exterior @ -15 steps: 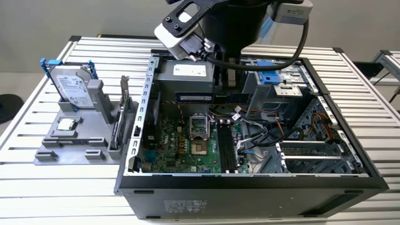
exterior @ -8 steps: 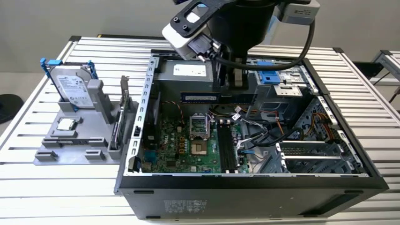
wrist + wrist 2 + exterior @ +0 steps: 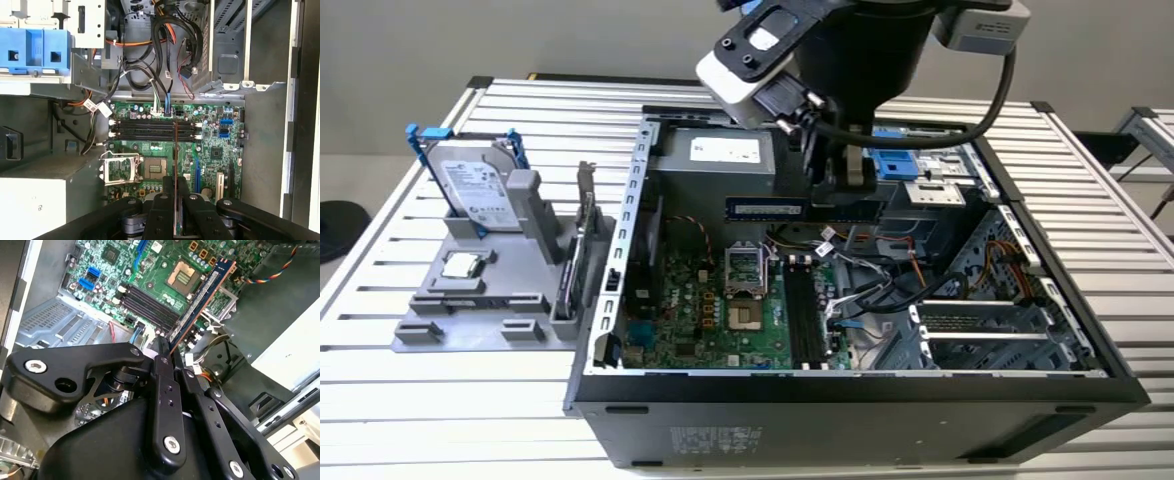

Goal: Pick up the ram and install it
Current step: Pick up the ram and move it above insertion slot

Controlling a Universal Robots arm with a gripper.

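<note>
Grey holder (image 3: 480, 310) is standing at the slatted table's (image 3: 400, 400) edge on the exterior view's left, carrying a silver hard drive (image 3: 470, 190). Rightward, the open computer case (image 3: 854, 410) is occupying the table's middle, its green motherboard (image 3: 707, 320) exposed. Above the board, near the case's far wall, the gripper (image 3: 845, 200) is clamping the ram (image 3: 767, 208) near its middle, closed tight on its faces. In both wrist views the ram (image 3: 202, 295) (image 3: 174, 150) is hanging over the black memory slots (image 3: 145, 129), clear of them.

Dark ram (image 3: 767, 208), level above motherboard (image 3: 720, 310)
</note>
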